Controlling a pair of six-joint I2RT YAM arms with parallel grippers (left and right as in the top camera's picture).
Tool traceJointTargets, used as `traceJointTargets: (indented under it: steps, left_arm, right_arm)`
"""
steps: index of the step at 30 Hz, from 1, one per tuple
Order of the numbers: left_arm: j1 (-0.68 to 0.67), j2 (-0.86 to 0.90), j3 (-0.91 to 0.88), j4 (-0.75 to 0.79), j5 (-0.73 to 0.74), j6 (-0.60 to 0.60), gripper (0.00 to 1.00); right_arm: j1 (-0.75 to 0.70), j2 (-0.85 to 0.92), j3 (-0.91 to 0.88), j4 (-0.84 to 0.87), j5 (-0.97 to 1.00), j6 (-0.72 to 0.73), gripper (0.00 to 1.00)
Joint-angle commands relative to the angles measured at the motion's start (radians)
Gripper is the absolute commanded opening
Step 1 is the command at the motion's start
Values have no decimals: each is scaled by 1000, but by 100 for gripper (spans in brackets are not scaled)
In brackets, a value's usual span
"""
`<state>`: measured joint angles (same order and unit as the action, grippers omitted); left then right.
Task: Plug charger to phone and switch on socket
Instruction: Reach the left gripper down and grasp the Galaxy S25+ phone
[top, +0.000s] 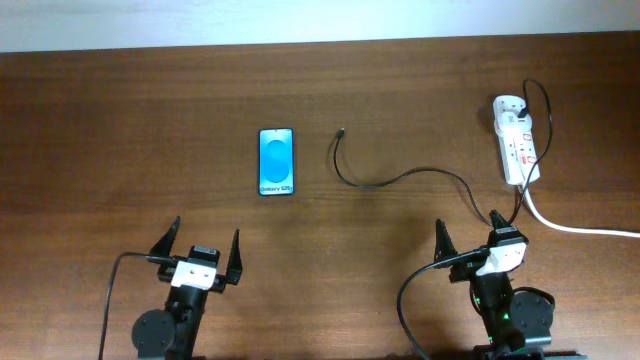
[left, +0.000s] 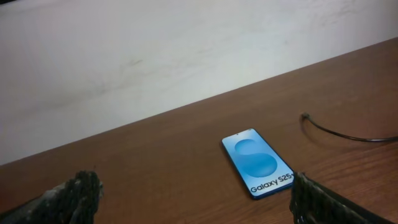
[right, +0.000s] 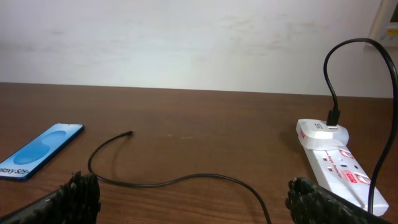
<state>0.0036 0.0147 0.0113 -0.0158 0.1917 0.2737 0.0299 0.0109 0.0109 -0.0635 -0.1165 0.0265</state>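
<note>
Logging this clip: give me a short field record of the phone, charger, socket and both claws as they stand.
phone: flat on table, screen lit, nothing plugged in
charger: free tip on table, beside phone, not touching; other end in white adapter on socket
socket: right side; switch state unreadable
left claw: open, empty
right claw: open, empty
progress: no step done

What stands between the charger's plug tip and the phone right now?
Nothing visible. The charger's plug tip lies right of the phone with only bare table between them. Its cable runs off toward the socket, away from the phone.
</note>
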Motion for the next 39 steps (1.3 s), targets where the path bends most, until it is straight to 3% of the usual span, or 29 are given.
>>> traceJointTargets:
  steps: [1, 7, 12, 20, 23, 25, 27, 34, 39]
  left_arm:
    - [6, -8, -2, 4, 40, -45, 99]
    - [6, 12, 27, 12, 41, -184, 99]
    - [6, 114, 101, 30, 60, -184, 99]
    - [6, 499, 371, 30, 123, -183, 99]
    - [6, 756, 539, 20, 219, -184, 99]
    - [6, 909, 658, -39, 290, -184, 99]
    - [6, 1137, 871, -196, 337, -183, 99]
    - [5, 1600, 1481, -691, 334, -139, 99]
    - [-79, 1763, 1771, -859, 74, -111, 99]
  right_arm:
    - [8, -7, -5, -5, -6, 8, 99]
    - [8, -7, -5, -5, -6, 8, 99]
    - [8, -7, -5, -5, -6, 8, 98]
    - [8, -7, -5, -5, -6, 8, 98]
    - [8, -7, -5, -5, -6, 8, 99]
    - [8, -7, -5, -5, -6, 8, 99]
    - [8, -7, -5, -5, -6, 8, 98]
    - [8, -7, -5, -5, -6, 8, 98]
    - [8, -7, -5, -5, -6, 8, 99]
